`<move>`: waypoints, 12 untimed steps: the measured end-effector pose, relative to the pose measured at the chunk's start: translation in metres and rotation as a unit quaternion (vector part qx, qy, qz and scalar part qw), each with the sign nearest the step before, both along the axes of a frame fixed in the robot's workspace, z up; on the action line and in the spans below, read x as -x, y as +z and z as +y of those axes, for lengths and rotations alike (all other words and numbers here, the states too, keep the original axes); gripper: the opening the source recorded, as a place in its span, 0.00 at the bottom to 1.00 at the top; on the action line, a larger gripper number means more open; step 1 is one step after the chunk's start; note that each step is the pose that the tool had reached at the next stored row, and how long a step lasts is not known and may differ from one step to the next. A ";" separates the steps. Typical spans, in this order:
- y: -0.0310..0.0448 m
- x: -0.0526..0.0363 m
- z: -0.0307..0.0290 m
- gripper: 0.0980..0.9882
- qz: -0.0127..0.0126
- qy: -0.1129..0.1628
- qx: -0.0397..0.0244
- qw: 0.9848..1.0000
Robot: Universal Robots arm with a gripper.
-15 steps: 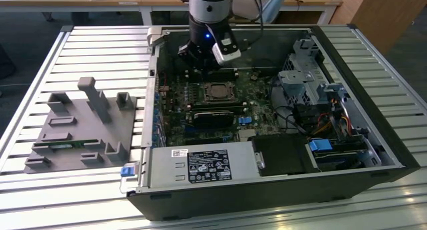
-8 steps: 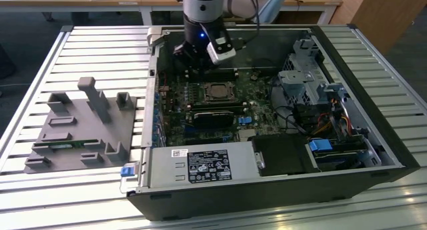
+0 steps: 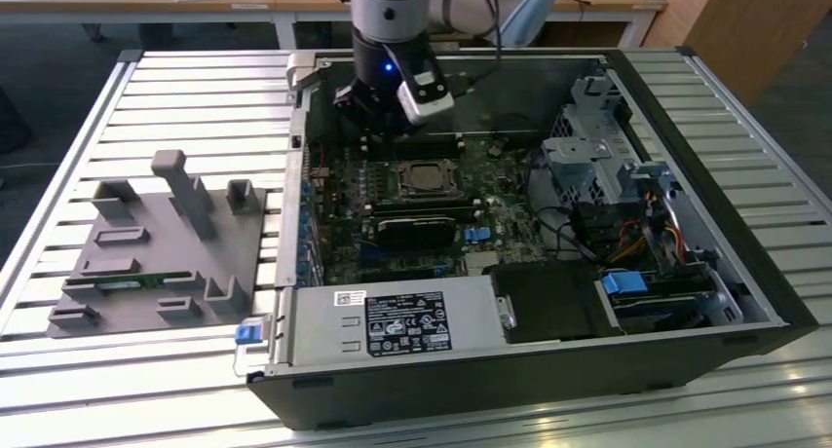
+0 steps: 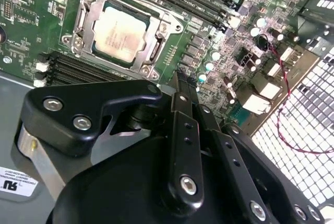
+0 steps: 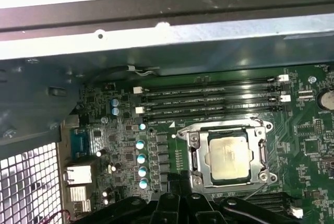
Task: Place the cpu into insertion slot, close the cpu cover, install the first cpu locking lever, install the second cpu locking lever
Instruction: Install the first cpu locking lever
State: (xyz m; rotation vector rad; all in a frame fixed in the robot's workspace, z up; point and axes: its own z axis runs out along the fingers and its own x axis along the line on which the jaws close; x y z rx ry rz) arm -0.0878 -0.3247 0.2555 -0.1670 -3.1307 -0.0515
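1. Grey slatted metal forms the bench (image 3: pixel 195 88) in the exterior view, and an open black computer case (image 3: pixel 741 205) lies on it. A white label (image 3: pixel 403 323) sits on the silver power supply (image 3: pixel 325 321) at the near edge; its print is too small to read. The arm (image 3: pixel 390 19) comes straight down into the far part of the case. Its tool (image 3: pixel 369 136) hangs low over the green board (image 3: pixel 341 190), just beyond the cpu (image 3: pixel 419 178). A grey parts fixture (image 3: pixel 156 253) lies on the bench at the exterior view's left, apart from the case. Cables and drive cages crowd the case at the exterior view's right, while the room above the socket is open.

2. In the second wrist view the tool (image 4: pixel 186 85) is clenched on nothing, its black fingers (image 4: pixel 182 130) meeting at the tips near a corner of the socket. The cpu (image 4: pixel 121 31) sits in the socket, its dull metal top showing through the window of the cpu cover (image 4: pixel 86 23), which lies flat around it. A white sticker (image 4: pixel 15 185) with black print is cut off at the edge. A thin red wire (image 4: pixel 284 98) runs beside a perforated grille (image 4: pixel 308 130).

3. In the first wrist view the tool (image 5: pixel 175 179) is just beside the socket. The cpu (image 5: pixel 228 157) lies inside the cpu cover (image 5: pixel 194 151). Memory slots (image 5: pixel 209 98) run between the socket and the case wall (image 5: pixel 156 31). A row of blue-topped capacitors (image 5: pixel 140 158) stands near the tool.
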 end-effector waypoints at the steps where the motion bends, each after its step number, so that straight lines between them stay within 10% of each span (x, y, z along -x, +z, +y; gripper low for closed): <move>1: 0.0000 0.0007 0.0006 0.01 0.000 0.000 0.000 1.000; 12: 0.0004 0.0041 0.0120 0.01 -0.001 0.000 0.000 1.000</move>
